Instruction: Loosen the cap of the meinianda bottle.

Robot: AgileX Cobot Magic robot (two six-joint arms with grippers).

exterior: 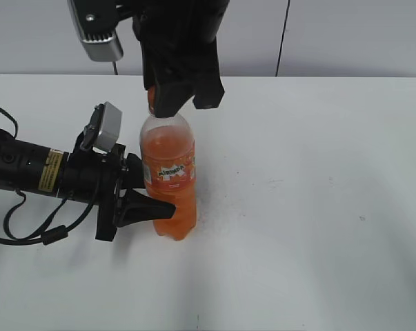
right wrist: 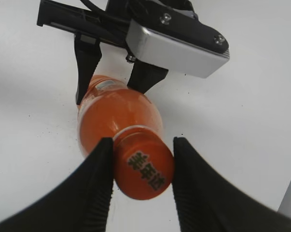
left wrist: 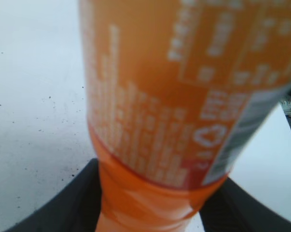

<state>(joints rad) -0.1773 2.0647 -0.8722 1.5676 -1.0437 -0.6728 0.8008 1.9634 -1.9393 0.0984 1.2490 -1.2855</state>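
Left hand (exterior: 149, 200) pinches the Mirinda bottle (exterior: 170, 176); right hand (right wrist: 140, 166) pinches the cap (right wrist: 144, 169). Next, presumably, the loosening twist.

Looks like a robot lab / test bench, not a home or shop. Evidence: plain white counter (exterior: 318, 207) filling most of the exterior frame, nothing on it but one soda bottle (exterior: 169, 181) at left centre. Bare pale-grey wall panels (exterior: 352, 34) across the top edge, one dark vertical seam upper right. Two black robot arms: one lying in from the left edge with a yellow spec label (exterior: 50, 171) and loose black cable (exterior: 35, 238), one coming down at top centre. Silver camera boxes (exterior: 97, 31) bolted to both wrists. Counter surface shows fine dark specks in the left wrist view.
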